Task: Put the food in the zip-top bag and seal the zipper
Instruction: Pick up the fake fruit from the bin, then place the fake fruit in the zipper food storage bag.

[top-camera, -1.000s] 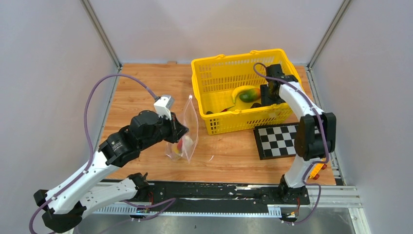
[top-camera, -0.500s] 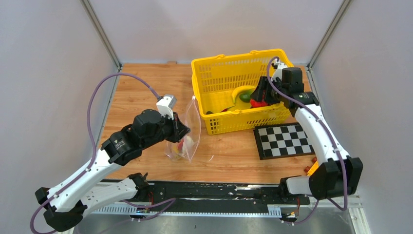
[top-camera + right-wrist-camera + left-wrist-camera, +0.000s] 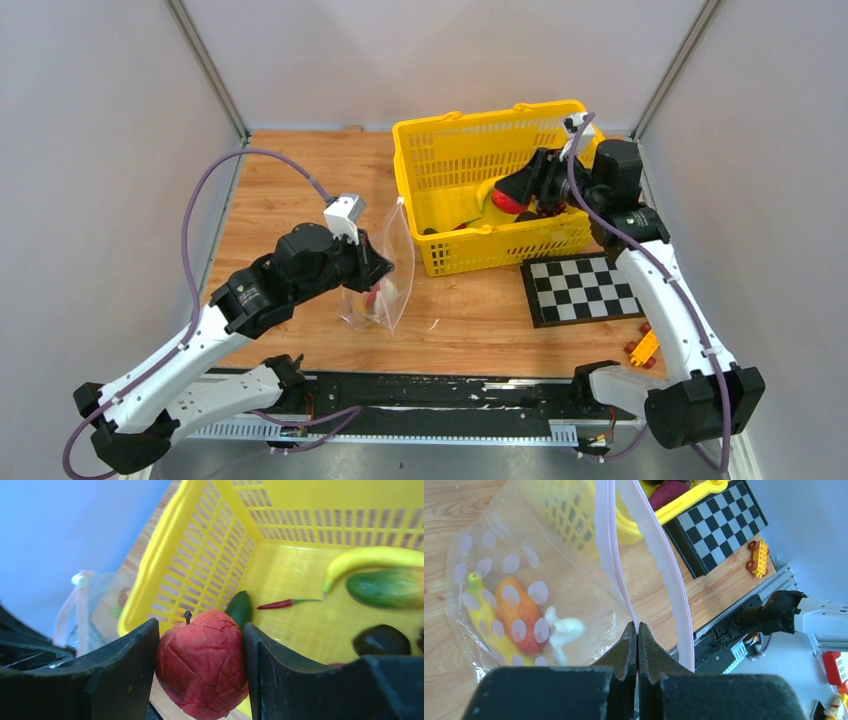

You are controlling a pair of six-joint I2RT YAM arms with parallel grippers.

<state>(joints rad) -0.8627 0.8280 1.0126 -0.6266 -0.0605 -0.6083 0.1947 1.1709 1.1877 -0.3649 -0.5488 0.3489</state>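
My left gripper [image 3: 385, 268] [image 3: 637, 625] is shut on one lip of the zip-top bag [image 3: 385, 285] [image 3: 539, 575], holding its mouth open and upright. The pink zipper strip [image 3: 609, 550] runs up from the jaws. Inside lie a yellow piece [image 3: 481, 611], an orange-red piece [image 3: 516, 611] and a white piece [image 3: 564, 627]. My right gripper [image 3: 512, 192] [image 3: 200, 652] is shut on a red apple [image 3: 202, 670] [image 3: 506, 200], lifted above the yellow basket [image 3: 440, 135]. A banana [image 3: 370, 560], a green piece [image 3: 387, 587], a chilli [image 3: 282, 603] and dark pieces [image 3: 381, 640] lie in the basket.
A black-and-white checkerboard [image 3: 582, 288] lies in front of the basket. An orange toy car [image 3: 643, 348] sits at the table's front right. The bag also shows in the right wrist view [image 3: 85, 610], left of the basket.
My right gripper has risen out of the basket with the red apple and swung towards the left. My left gripper keeps hold of the bag, nearly still.
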